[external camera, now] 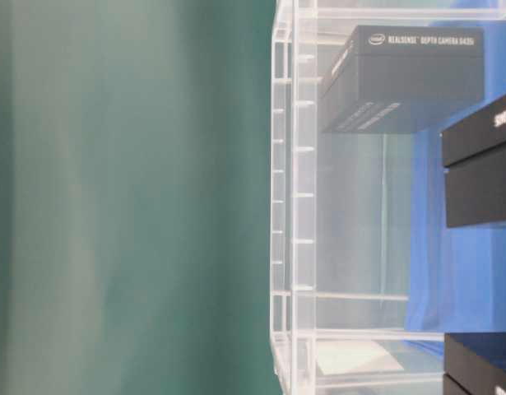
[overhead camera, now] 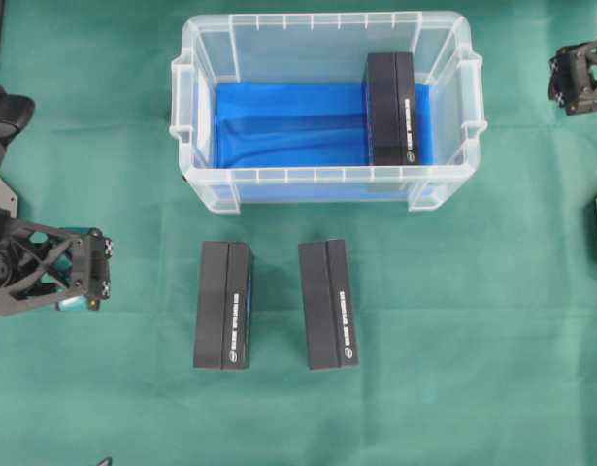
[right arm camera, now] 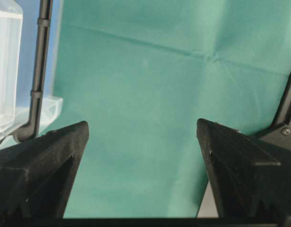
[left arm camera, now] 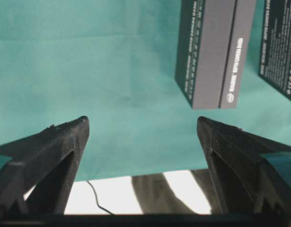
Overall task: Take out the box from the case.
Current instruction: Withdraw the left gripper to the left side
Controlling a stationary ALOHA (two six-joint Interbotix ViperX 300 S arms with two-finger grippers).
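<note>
From overhead, the case (overhead camera: pixel 327 107) sits at the top of the green tabletop (overhead camera: pixel 473 340), and one black box (overhead camera: pixel 391 109) lies inside at its right end, on the blue lining. Two more boxes (overhead camera: pixel 225 305) (overhead camera: pixel 328 304) lie side by side on the cloth just below the case, apart from each other. The left hand (overhead camera: pixel 96 275) hangs wide open and empty at the left edge; the right hand (overhead camera: pixel 574 76), also spread and empty, waits top right, nearest the boxed-in one. Table-level: the box inside shows through the clear wall. Left wrist: open fingers (left arm camera: pixel 69 137), nothing between, an outside box beyond. Right wrist: spread fingers (right arm camera: pixel 69 142) over bare cloth, case corner at left.
</note>
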